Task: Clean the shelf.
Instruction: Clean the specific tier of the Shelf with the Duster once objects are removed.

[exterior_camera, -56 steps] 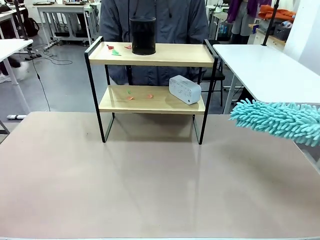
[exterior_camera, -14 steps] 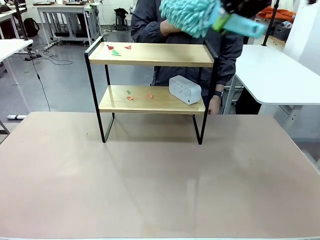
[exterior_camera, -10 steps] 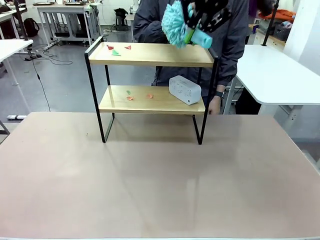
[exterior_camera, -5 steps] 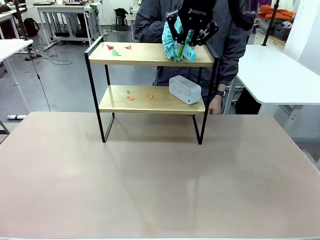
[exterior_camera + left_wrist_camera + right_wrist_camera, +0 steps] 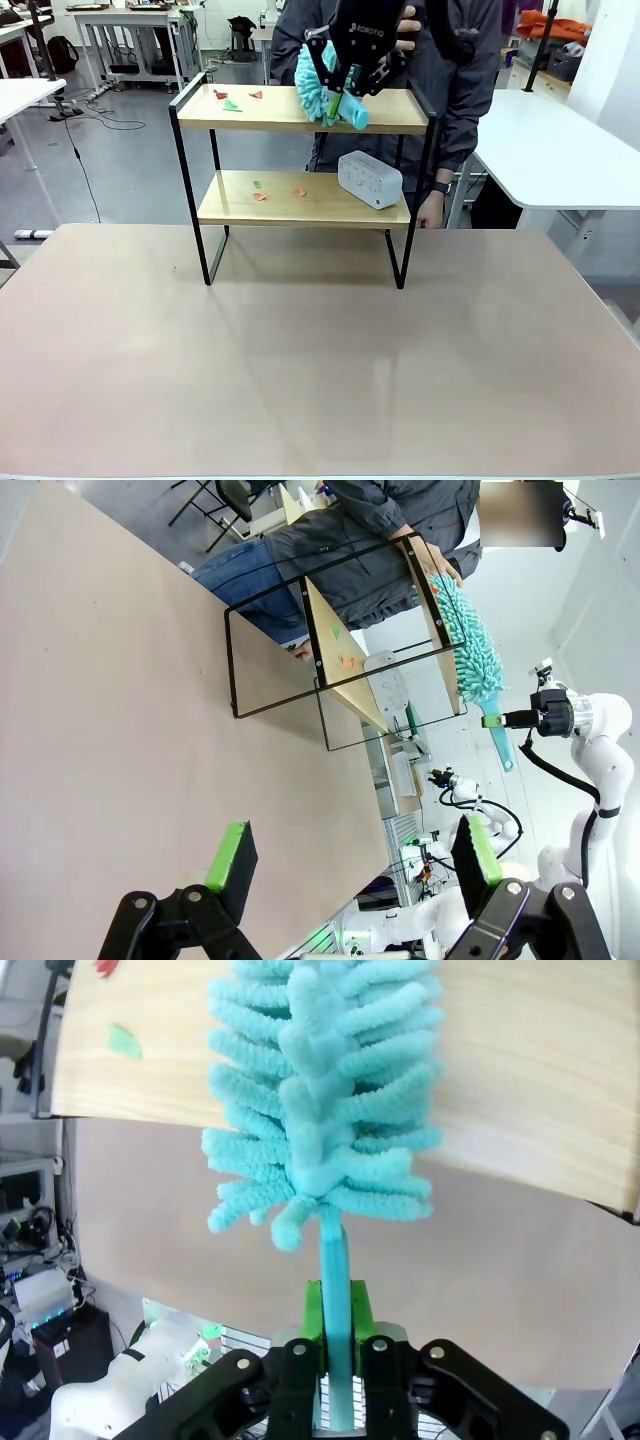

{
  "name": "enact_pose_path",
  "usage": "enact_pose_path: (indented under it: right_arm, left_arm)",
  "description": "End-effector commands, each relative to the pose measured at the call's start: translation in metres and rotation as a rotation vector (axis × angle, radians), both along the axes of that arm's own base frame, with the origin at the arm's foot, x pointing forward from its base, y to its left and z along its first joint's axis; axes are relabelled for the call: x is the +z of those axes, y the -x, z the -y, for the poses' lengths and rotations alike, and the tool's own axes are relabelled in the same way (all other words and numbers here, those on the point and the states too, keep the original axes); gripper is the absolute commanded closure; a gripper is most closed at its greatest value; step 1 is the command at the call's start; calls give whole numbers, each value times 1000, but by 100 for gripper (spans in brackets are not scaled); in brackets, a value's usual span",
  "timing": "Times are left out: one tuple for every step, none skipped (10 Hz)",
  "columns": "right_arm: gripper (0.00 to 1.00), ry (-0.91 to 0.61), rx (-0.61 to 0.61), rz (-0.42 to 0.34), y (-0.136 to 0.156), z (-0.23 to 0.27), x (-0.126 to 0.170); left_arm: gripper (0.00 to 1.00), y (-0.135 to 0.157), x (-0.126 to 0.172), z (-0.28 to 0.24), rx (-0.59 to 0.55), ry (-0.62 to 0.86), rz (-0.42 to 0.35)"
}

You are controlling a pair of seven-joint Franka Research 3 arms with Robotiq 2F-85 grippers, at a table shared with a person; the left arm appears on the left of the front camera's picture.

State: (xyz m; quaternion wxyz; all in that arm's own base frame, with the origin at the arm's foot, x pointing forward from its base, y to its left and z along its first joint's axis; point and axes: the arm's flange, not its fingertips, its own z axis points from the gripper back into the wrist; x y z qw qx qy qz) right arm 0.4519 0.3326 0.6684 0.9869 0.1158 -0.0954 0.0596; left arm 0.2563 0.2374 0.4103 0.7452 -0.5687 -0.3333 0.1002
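Right gripper [image 5: 335, 1310]: the fingers are clamped narrow on the teal handle of the duster [image 5: 320, 1090], with the green pads [image 5: 313, 1305] pressed to either side of it.
Duster: its fluffy head spreads straight out past the right fingertips and lies along the top board [image 5: 560, 1090]. In the front view the gripper points down at the board's right half, with the handle end sticking out toward the camera.
Shelf [image 5: 300, 108]: it stands on the table [image 5: 300, 380], directly under and ahead of the right fingers. From the left wrist it stands well ahead of the left fingers.
Scraps [image 5: 125, 1040]: one green and two red bits lie on the top board beyond the duster head, off to one side of the finger line. A few more lie on the lower board [image 5: 240, 205].
White box [image 5: 370, 180]: it sits on the lower board, below the right fingers.
Left gripper [image 5: 355, 855]: the fingers are spread wide with nothing between them, above the table.
Person [image 5: 460, 90]: standing beyond the right fingers, behind the shelf.
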Motion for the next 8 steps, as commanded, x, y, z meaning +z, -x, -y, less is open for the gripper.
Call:
enact_pose_path:
  right_arm:
    - [88,-30,132,2,-7,-4,1]
    - [88,-25,187,-27,-8,-9,-2]
    - [88,-4,232,-46,-8,-13,-5]
    - [88,4,272,-48,-7,-18,-7]
    - [88,-9,322,-50,-7,-20,-6]
    - [88,-41,364,-55,-7,-20,-5]
    - [88,-78,418,-73,-6,-18,-2]
    - [88,-80,465,-87,-4,-16,0]
  left_arm:
    - [0,-1,0,2,3,5,35]
    - [0,-1,0,2,3,5,35]
    - [0,-1,0,2,3,5,35]
    - [0,-1,0,2,3,5,35]
    - [0,-1,0,2,3,5,35]
    - [0,-1,0,2,3,5,35]
    - [0,-1,0,2,3,5,35]
    - [0,-1,0,2,3,5,35]
